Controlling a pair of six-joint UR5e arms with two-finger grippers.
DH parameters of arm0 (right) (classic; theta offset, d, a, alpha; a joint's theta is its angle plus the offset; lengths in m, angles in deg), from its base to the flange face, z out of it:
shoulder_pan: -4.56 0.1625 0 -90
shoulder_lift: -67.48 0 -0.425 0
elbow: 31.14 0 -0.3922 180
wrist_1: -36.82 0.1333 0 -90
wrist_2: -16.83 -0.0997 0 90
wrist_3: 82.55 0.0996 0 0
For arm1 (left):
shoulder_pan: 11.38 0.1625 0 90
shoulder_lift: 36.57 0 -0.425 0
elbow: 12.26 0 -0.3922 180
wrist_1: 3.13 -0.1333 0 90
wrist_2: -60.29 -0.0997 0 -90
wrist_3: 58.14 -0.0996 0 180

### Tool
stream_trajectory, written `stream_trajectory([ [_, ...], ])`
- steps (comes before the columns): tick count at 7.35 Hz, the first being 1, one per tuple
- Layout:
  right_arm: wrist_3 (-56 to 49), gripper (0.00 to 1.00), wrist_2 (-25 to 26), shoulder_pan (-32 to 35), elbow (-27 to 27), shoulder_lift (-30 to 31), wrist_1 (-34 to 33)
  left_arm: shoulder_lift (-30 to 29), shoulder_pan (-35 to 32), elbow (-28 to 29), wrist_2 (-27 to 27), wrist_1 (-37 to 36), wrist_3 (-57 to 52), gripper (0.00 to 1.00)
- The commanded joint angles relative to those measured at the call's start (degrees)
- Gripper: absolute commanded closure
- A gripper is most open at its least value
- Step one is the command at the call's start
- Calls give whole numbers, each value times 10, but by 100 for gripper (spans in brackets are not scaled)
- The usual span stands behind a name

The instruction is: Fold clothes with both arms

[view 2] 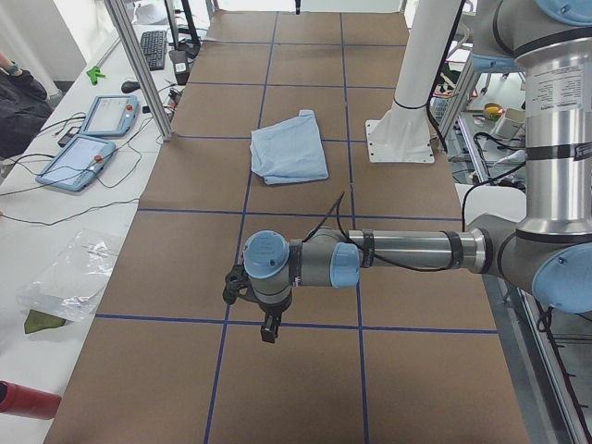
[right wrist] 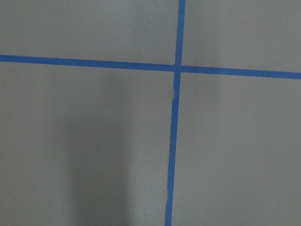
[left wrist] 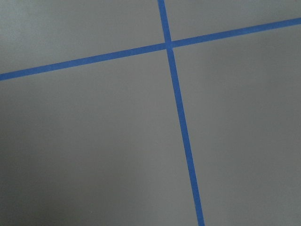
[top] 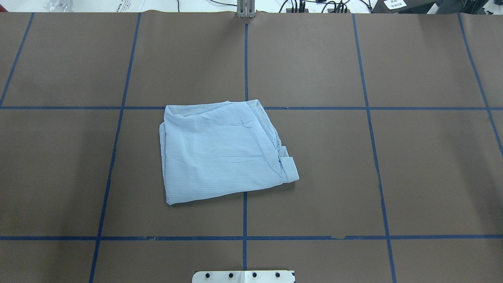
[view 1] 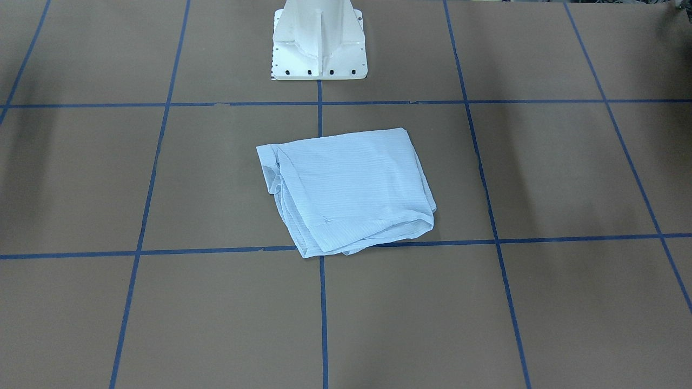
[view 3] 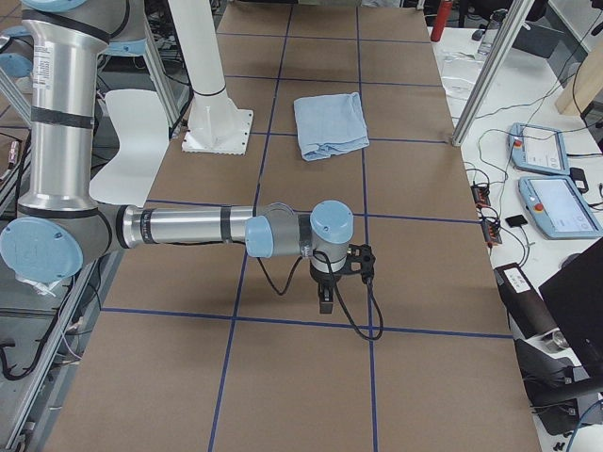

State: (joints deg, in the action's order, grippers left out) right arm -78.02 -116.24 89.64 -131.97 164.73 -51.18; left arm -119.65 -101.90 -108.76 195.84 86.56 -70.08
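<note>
Light blue shirt lay folded into a rough rectangle at the centre of the front-facing frame, flat on the brown tabletop, below the white pedestal at top centre. Its lower edge overlapped a horizontal blue tape line. In the overhead frame the shirt sat slightly left of centre, with a cuff-like tab sticking out at its right corner and layered edges along its top and right sides. No arm touched it.

Left-side view: left arm reached level across the lower middle of the frame, with the left hand pointing down over the tabletop, close to a tape line and well apart from the shirt in the upper middle. Nothing showed in the hand, and I couldn't tell how far open its fingers were.

Right-side view: right arm reached level across mid-frame, right hand pointing down near a tape line, well apart from the shirt at upper centre beside the pedestal. It held nothing visible, and I couldn't tell its opening either.

Left wrist view showed tabletop with a tape crossing at upper centre. Right wrist view showed the same kind of crossing in the upper right part
</note>
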Motion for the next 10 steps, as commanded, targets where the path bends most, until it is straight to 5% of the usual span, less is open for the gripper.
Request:
stream_trajectory([
  [1, 0, 0, 2, 0, -1, 0, 0, -2, 0, 0, 1, 1, -1, 0],
  [10, -1, 0, 4, 0, -1, -7, 1, 3, 0, 7, 1, 1, 1, 0],
])
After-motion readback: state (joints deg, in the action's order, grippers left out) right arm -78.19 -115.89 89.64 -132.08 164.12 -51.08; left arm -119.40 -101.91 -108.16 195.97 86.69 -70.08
